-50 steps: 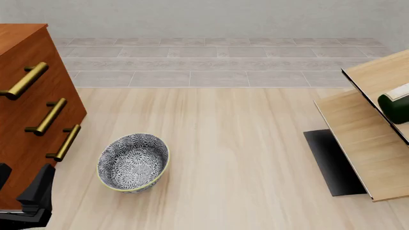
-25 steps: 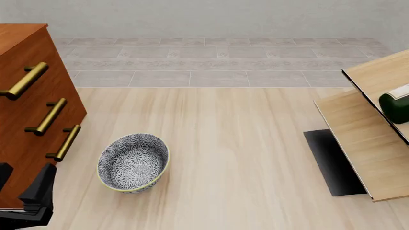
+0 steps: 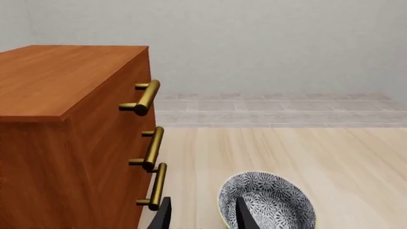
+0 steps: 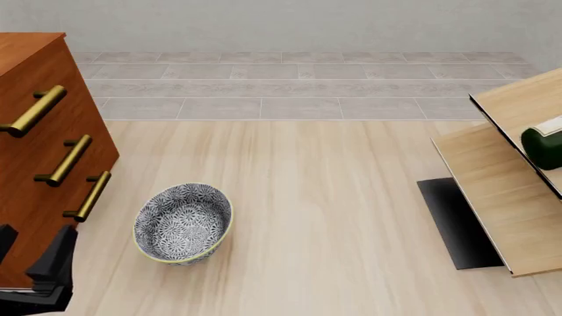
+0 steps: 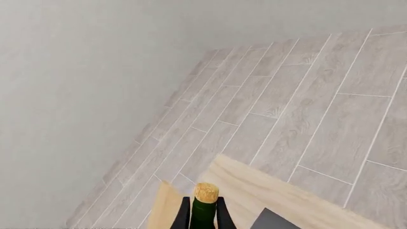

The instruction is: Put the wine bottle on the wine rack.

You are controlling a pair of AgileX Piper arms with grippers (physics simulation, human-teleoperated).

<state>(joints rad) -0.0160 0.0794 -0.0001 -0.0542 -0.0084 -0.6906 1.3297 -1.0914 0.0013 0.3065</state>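
The wine bottle point(image 5: 205, 207) is being held at its neck between the right gripper point(image 5: 203, 213) fingers. Its bottom end point(image 4: 543, 139) is being rested against the wine rack point(image 4: 505, 191), at the table's right side.

dark green wine bottle point(image 4: 543, 141), white-labelled, lies on the pale slanted-panel wine rack point(image 4: 501, 197) at right.

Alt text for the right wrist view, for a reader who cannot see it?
The wine bottle, green neck with a tan cork, stands between the right gripper's two dark fingers, seen from behind. Past it lie pale panels of the wine rack, then grey floor tiles and a plain wall.
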